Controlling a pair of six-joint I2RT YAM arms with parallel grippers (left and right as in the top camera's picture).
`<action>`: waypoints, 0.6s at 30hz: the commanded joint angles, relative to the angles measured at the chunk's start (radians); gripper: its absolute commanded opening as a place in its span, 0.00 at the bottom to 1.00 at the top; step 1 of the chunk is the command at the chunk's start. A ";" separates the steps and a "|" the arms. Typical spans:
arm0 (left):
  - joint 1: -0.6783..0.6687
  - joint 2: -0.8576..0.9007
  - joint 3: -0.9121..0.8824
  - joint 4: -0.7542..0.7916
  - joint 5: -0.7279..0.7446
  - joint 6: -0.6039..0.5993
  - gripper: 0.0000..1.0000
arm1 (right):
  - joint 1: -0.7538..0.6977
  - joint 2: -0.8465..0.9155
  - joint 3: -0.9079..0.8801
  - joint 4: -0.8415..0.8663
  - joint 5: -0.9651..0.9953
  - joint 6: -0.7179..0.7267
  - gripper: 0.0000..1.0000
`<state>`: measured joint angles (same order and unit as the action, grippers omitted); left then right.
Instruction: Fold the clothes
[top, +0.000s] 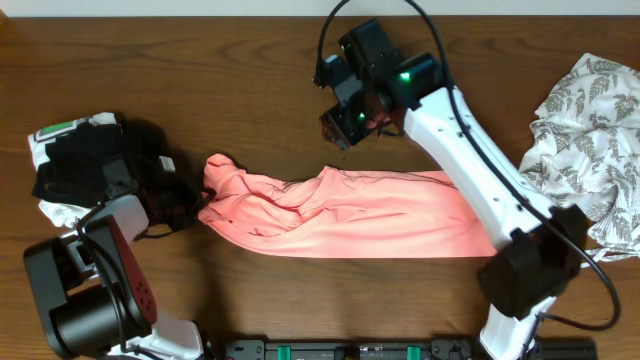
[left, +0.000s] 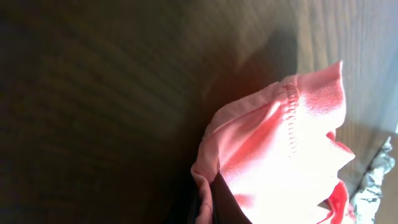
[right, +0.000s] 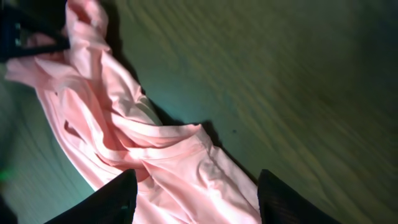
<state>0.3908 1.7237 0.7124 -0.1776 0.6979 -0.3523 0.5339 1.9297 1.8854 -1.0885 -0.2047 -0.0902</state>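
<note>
Desk (top: 200, 60): dark wood, carrying all three garments and both arms
Pink T-shirt (top: 350, 215): lies rumpled in a long strip across the middle of the desk, its long axis running left to right; not yet spread flat, no fold made
Leaf-print garment (top: 590, 140): crumpled heap at the right edge, apart from the T-shirt
Black-and-white bundle (top: 80, 165): at the left edge, just beside the left arm, untouched
Right fingers (top: 345, 125): spread apart and holding nothing, poised beyond the far edge of the T-shirt near its middle; the wrist view looks down on wrinkled cloth between the two tips
Left fingers (top: 188, 205): clenched on the bunched left end of the T-shirt, a stitched hem puckering right at the tips in the wrist view
Key relation: the T-shirt stretches rightward away from the left fingers, so its free end lies on the right arm's side, and the right fingers are the nearer pair to it
Likely step: gathering the garment to spread it out
Next move needs: the right fingers on the opposite end, so both can draw the strip taut along its length
</note>
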 joint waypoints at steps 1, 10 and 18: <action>-0.003 -0.046 -0.034 -0.036 -0.077 0.038 0.06 | -0.016 -0.060 -0.001 -0.007 0.058 0.056 0.60; 0.047 -0.272 -0.032 -0.096 -0.155 0.038 0.06 | -0.092 -0.097 -0.001 -0.051 0.058 0.079 0.60; 0.150 -0.366 -0.031 -0.129 -0.175 0.053 0.06 | -0.111 -0.099 -0.001 -0.068 0.059 0.079 0.60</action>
<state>0.5045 1.3743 0.6827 -0.2993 0.5495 -0.3313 0.4320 1.8591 1.8854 -1.1522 -0.1516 -0.0292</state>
